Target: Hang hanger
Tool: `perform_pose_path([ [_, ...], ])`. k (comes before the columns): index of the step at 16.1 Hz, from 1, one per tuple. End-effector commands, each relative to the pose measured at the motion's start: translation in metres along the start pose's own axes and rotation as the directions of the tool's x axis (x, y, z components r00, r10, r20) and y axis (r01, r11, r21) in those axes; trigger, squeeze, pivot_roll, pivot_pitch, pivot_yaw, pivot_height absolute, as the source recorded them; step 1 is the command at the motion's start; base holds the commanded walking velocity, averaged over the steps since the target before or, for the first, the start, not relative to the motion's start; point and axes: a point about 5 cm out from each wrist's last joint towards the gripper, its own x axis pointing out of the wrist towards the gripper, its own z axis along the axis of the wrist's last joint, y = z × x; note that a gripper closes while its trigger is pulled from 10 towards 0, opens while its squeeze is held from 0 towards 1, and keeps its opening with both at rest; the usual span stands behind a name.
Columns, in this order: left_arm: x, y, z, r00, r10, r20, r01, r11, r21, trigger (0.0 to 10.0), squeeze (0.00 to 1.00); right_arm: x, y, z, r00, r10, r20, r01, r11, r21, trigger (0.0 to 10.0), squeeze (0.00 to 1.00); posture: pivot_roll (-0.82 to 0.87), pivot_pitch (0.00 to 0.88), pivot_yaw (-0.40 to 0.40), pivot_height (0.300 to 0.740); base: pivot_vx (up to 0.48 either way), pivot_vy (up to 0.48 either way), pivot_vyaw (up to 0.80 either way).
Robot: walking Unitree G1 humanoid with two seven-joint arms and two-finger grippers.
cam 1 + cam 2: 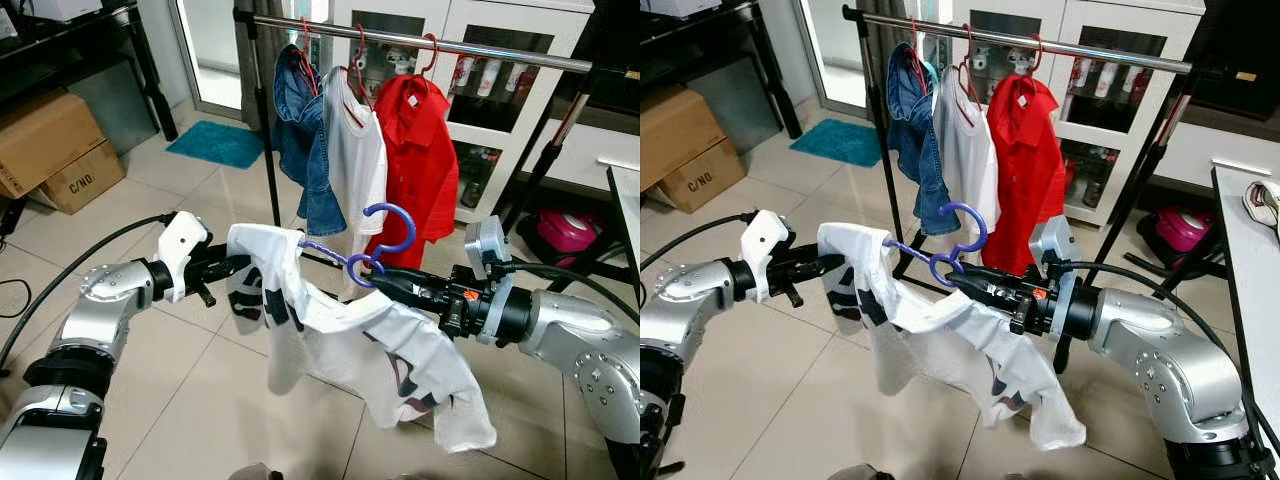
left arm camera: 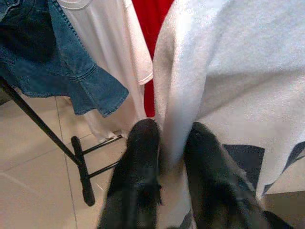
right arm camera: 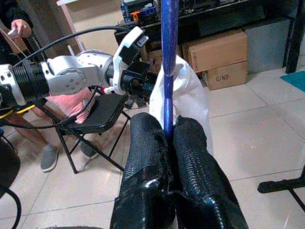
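Pale floor tiles point(image 1: 200, 390) stretch before us toward a metal clothes rail point(image 1: 470, 46), where a denim garment point(image 1: 300, 140), a white shirt point(image 1: 355, 150) and a red shirt point(image 1: 420, 160) hang side by side on red hangers. Behind the rail we see a white cabinet point(image 1: 500, 110) with glass doors; cardboard boxes point(image 1: 55, 150) sit at our left and a teal mat point(image 1: 215, 143) lies near the doorway.

Between our arms, well below the rail, we hold a white T-shirt point(image 1: 330, 330) with dark print, draped on a blue hanger point(image 1: 385, 245) whose hook points upward. Our right gripper point(image 1: 372, 281) is clamped shut on the hanger just below the hook; in the right wrist view the blue stem point(image 3: 167, 67) rises from between the closed fingers point(image 3: 143, 157). Our left gripper point(image 1: 238, 264) pinches the shirt's shoulder, with the cloth point(image 2: 228, 71) pressed between its two fingers point(image 2: 138, 162) in the left wrist view.

A person point(image 3: 19, 28) stands beside a folding chair point(image 3: 95, 114) in the right wrist view.
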Motion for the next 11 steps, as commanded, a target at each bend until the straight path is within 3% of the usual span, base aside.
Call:
perform_pose_path([
  [1, -0.006, 0.005, -0.003, 0.999, 0.032, -0.013, -0.032, 0.999, 0.0, 0.0, 0.0, 0.002, 0.003, 0.003, 1.0, 0.009, 0.017, -0.009, 1.0, -0.022, 0.0, 0.0, -0.08, 0.0, 0.065, 0.74, 0.0, 0.0, 0.0],
  [6, -0.007, 0.007, -0.004, 0.998, 0.056, 0.002, -0.056, 0.998, -0.024, 0.0, 0.0, 0.002, 0.003, 0.002, 1.0, 0.004, 0.014, -0.003, 1.0, -0.02, 0.0, 0.0, -0.07, 0.0, 0.062, 0.74, 0.0, 0.0, 0.0],
  [7, -0.014, 0.019, 0.002, 0.975, 0.207, 0.076, -0.202, 0.977, -0.065, 0.0, 0.0, 0.001, 0.003, 0.001, 1.0, -0.007, 0.013, 0.007, 1.0, -0.02, 0.0, 0.0, -0.07, 0.0, 0.066, 0.74, 0.0, 0.0, 0.0],
  [8, -0.019, 0.029, 0.006, 0.94, 0.319, 0.122, -0.306, 0.945, -0.119, 0.0, 0.0, 0.0, 0.002, 0.001, 1.0, -0.015, 0.012, 0.016, 1.0, -0.019, 0.0, 0.0, -0.07, 0.0, 0.066, 0.74, 0.0, 0.0, 0.0],
  [9, -0.032, 0.046, 0.006, 0.845, 0.514, 0.147, -0.469, 0.845, -0.257, 0.0, 0.0, -0.002, 0.001, -0.001, 0.999, -0.031, 0.008, 0.031, 0.999, -0.017, 0.0, 0.0, -0.07, 0.0, 0.068, 0.74, 0.0, 0.0, 0.0],
  [11, -0.042, 0.057, -0.001, 0.76, 0.644, 0.087, -0.579, 0.731, -0.36, 0.0, 0.0, -0.003, 0.0, -0.002, 0.999, -0.039, 0.007, 0.039, 0.999, -0.015, 0.0, 0.0, -0.07, 0.0, 0.07, 0.74, 0.0, 0.0, 0.0],
])
